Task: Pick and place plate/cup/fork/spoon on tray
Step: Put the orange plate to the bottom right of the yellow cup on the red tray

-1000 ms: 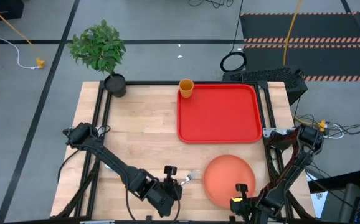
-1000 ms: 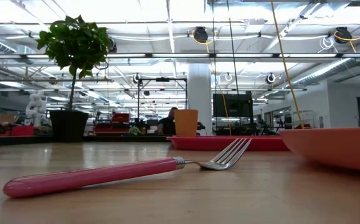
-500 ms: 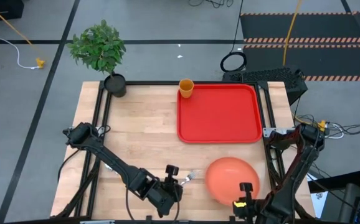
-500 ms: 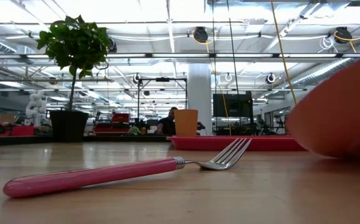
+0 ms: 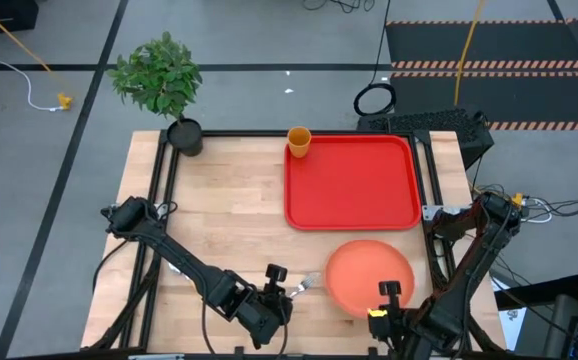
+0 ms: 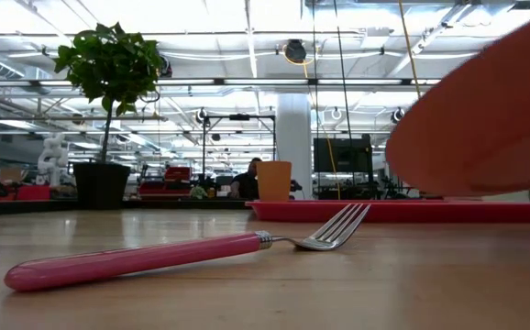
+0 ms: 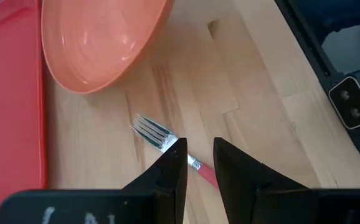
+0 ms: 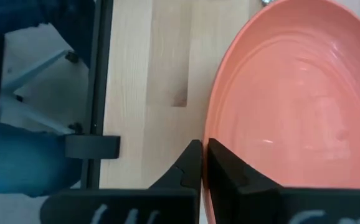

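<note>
Because the plate (image 5: 369, 278) is going to the tray (image 5: 352, 185), the right gripper (image 5: 387, 304) is pinching its near rim and holding it tilted above the table (clear of the wood in the low view). Beside it, the left gripper (image 5: 277, 290) is hovering over the fork (image 6: 182, 254), fingers slightly apart.

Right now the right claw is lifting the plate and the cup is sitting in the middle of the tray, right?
Not quite. The right claw does hold the plate up, but the high view shows the cup at a far corner of the tray, not the middle.
</note>
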Robot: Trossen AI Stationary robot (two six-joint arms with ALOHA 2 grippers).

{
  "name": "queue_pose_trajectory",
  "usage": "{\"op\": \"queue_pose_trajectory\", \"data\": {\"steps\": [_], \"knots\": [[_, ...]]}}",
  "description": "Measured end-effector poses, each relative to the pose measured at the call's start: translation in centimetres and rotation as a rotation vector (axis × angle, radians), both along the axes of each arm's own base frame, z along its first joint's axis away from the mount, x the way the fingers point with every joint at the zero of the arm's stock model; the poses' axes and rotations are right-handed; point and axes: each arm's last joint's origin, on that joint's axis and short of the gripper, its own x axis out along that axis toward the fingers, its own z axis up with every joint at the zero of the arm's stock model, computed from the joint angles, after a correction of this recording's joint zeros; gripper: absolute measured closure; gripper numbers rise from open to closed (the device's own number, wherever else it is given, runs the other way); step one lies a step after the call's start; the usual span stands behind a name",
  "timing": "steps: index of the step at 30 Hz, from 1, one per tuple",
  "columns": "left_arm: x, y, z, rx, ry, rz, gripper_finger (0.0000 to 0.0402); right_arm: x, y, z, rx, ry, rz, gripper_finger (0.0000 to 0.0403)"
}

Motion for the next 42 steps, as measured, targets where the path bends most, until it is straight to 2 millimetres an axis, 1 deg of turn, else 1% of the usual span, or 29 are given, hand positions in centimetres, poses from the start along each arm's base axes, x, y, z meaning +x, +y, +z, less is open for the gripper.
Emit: {"op": "queue_pose_trajectory", "data": {"steps": [7, 15, 18, 25, 28, 31, 36, 42], "knots": [[-0.1, 0.0, 0.0, -0.021, 0.007, 0.031, 0.0321, -0.2, -1.5, 2.0, -0.003, -0.058, 0.018, 0.0403], [-0.1, 0.0, 0.0, -0.037, 0.002, 0.062, 0.0321, 0.0, -4.2, 3.4, -0.136, -0.097, 0.012, 0.0403], [-0.1, 0.0, 0.0, -0.040, -0.005, 0.076, 0.0321, 0.6, -5.4, 3.6, -0.216, -0.113, 0.020, 0.0403], [0.0, 0.0, 0.1, -0.051, -0.028, 0.110, 0.0321, 3.4, -8.5, 3.7, -0.336, -0.104, 0.022, 0.0403], [0.1, 0.1, 0.1, -0.050, -0.031, 0.114, 0.0321, 4.5, -10.0, 3.2, -0.373, -0.072, 0.013, 0.0403], [0.1, 0.0, 0.1, -0.050, -0.040, 0.114, 0.0321, 5.4, -11.7, 2.1, -0.405, -0.034, -0.013, 0.0403], [0.3, -0.1, 0.3, -0.046, -0.058, 0.095, 0.0321, 6.6, -14.5, -0.5, -0.436, 0.018, -0.064, 0.0403], [0.4, -0.1, 0.3, -0.047, -0.069, 0.086, 0.0321, 7.7, -17.5, -3.8, -0.463, 0.037, -0.059, 0.0403]]}}
